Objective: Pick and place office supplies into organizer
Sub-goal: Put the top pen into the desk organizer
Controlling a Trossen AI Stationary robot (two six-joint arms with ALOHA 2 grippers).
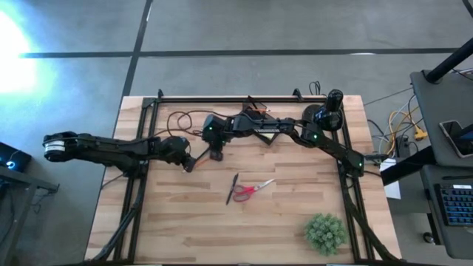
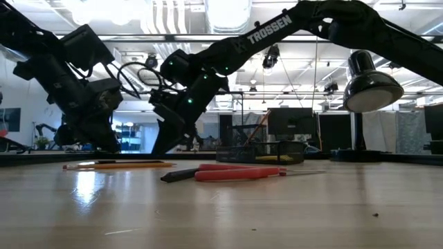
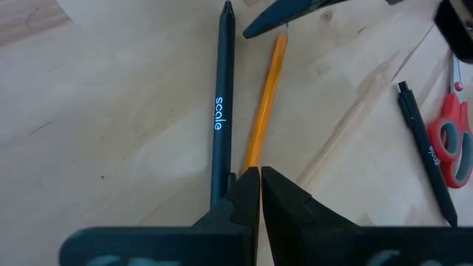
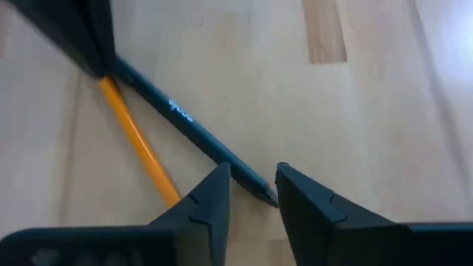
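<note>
The organizer (image 2: 259, 151) is seen at the table's far edge, well apart from the red-handled scissors (image 1: 251, 190) lying mid-table. Between the two arms, a dark pen (image 4: 185, 122) and an orange pencil (image 4: 137, 144) lie side by side, crossing at a slight angle. The right gripper (image 4: 251, 196), jaws narrowly parted, is set astride the pen's tip. The left gripper (image 3: 260, 193), jaws pressed together, is placed at the opposite ends. The right arm is judged better placed for the pen.

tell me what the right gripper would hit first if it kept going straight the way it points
Probably the dark pen: its tip lies right at the gap between the open fingers of the right gripper. The orange pencil lies just beside it; the depth is hard to judge.
</note>
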